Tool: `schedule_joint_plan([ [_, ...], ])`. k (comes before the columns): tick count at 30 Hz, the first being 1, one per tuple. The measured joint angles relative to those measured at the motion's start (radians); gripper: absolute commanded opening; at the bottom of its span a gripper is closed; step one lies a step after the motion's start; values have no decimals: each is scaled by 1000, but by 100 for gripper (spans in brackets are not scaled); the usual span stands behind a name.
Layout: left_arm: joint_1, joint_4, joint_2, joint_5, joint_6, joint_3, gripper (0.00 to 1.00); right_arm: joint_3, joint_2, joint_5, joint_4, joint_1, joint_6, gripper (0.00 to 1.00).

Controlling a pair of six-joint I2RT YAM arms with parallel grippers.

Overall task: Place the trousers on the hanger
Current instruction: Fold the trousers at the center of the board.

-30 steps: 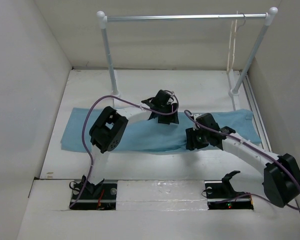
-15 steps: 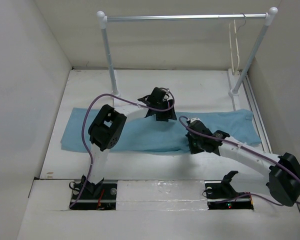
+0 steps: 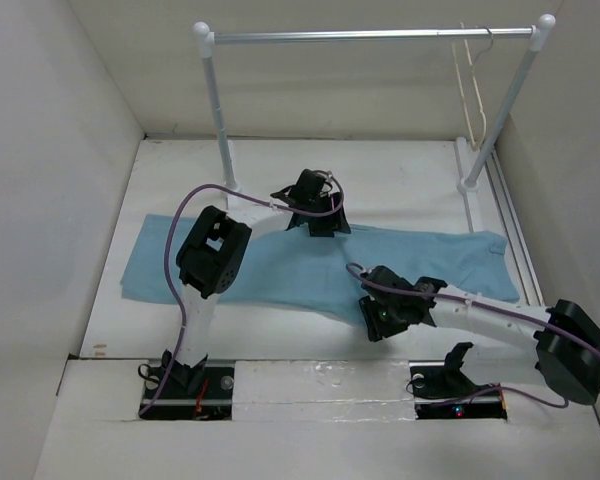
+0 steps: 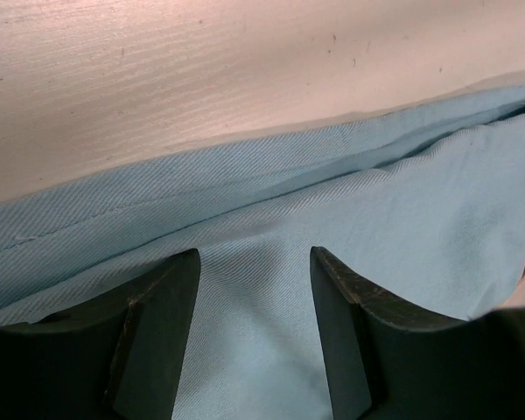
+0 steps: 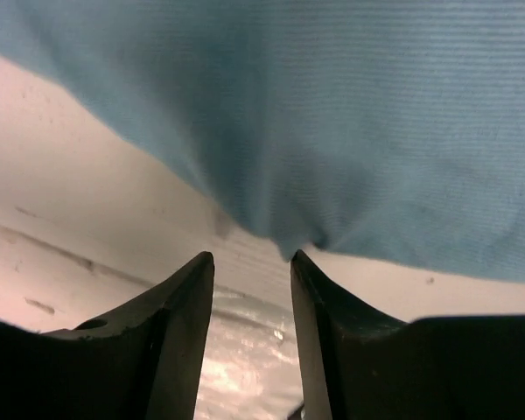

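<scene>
The light blue trousers (image 3: 280, 265) lie flat across the table, left to right. My left gripper (image 3: 320, 222) stands open over their far edge; in the left wrist view its gripper (image 4: 254, 255) straddles smooth cloth (image 4: 402, 201) without pinching it. My right gripper (image 3: 377, 320) sits at the trousers' near edge. In the right wrist view its gripper (image 5: 252, 255) is open, with bare table between the fingers and a small drawn-out tip of cloth (image 5: 284, 232) just beyond them. The cream hanger (image 3: 474, 90) hangs at the rail's right end, far from both grippers.
A silver rail (image 3: 370, 35) on white posts (image 3: 217, 110) spans the back of the table. White walls close in left, right and behind. A raised white ledge (image 3: 320, 375) runs along the near edge by the arm bases.
My right arm has swung toward the near edge, dragging the trousers' near edge with it; its jaws now stand apart. The left gripper has shifted slightly back and left.
</scene>
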Motion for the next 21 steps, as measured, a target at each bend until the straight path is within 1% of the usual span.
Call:
schedule_joint_plan([
  [3,0,-7,-5,-2,4,0,51,64,4,4,-89,17,-10,48],
  [6,0,-37,-29,-29,22,-8,51,128,-51,23,-164,1,-17,49],
  [7,1,-48,-45,-39,31,-19,51,140,-83,29,-179,-21,-24,49],
  [8,0,-57,-71,-51,41,-38,51,147,-116,35,-192,-56,-32,42],
  [10,-8,-86,-132,-82,63,-76,51,151,-174,39,-209,-185,-69,27],
  [11,-16,-93,-163,-99,75,-93,51,151,-194,44,-209,-268,-91,8],
  [12,-30,-98,-193,-111,84,-106,51,152,-207,48,-206,-352,-116,2],
  [13,-50,-97,-220,-120,93,-119,51,152,-210,50,-204,-377,-116,0],
  [14,-74,-95,-242,-123,100,-132,51,153,-214,45,-182,-527,-162,0],
  [17,-155,-63,-276,-127,108,-174,51,155,-158,32,-104,-805,-246,0],
  [19,-195,-43,-277,-123,105,-217,51,159,-81,32,-49,-933,-284,0],
  [21,-192,-38,-277,-125,98,-280,51,160,6,13,2,-1025,-312,0],
])
